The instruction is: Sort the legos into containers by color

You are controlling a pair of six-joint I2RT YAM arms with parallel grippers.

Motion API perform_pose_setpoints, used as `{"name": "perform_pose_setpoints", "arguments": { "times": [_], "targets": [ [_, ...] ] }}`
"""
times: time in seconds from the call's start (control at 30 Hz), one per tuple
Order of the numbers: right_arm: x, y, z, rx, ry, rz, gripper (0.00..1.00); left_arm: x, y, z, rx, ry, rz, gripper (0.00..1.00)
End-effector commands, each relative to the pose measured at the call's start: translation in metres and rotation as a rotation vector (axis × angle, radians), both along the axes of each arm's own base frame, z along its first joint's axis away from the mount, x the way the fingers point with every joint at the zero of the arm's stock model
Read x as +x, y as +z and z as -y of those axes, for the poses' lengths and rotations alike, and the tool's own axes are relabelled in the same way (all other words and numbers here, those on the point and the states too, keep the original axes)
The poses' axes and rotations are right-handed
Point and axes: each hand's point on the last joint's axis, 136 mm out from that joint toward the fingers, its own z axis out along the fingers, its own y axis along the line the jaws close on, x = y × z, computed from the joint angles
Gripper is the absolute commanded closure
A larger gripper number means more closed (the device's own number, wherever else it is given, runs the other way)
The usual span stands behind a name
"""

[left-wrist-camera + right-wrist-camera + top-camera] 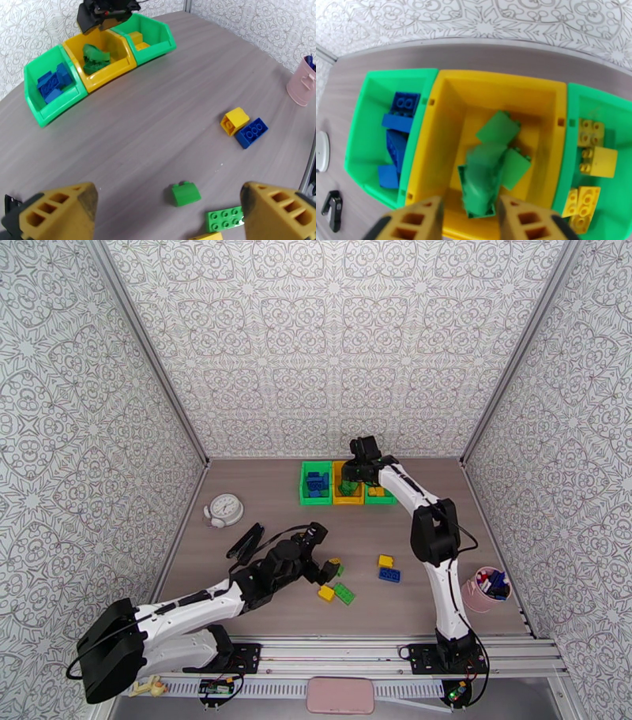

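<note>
The left gripper (169, 199), its jaws spread wide and empty, hovers with the small green brick (185, 194) just ahead between its fingers, much nearer than the right gripper (470, 201), which hangs parted over the yellow bin (442, 118).

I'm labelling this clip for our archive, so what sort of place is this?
Probably a robot lab test booth: patterned panels wall in a small table, two arms are bolted to a rail at its edge, and toy bricks lie near sorting bins.
</note>
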Motion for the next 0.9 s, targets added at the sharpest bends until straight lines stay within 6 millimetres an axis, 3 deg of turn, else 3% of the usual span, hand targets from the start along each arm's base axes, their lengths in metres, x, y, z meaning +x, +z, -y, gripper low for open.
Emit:
{"name": "perform_pose_setpoints", "arguments": {
  "times": [0.0,0.2,0.37,0.67,0.87],
  "targets": [
    [-0.009,0.027,-0.005,0.032,0.027,0.031,0.41,0.002,0.003,-0.008,-0.007,0.068,-0.084,0.00],
    [-0.039,0.048,0.008,0.032,0.043,0.081,0.26,0.005,-0.001,-0.005,0.025,0.099,-0.167,0.00],
    [-0.076,0.050,0.034,0.029,0.027,0.094,0.08,0.009,-0.019,-0.002,0.110,0.183,-0.322,0.00],
    [-0.139,0.024,0.103,0.004,-0.105,0.017,0.05,0.001,-0.060,0.024,0.349,0.172,-0.509,0.00],
    [-0.169,0.010,0.125,-0.041,-0.142,-0.019,0.05,-0.006,-0.089,0.036,0.471,0.151,-0.644,0.03]
  ]
}}
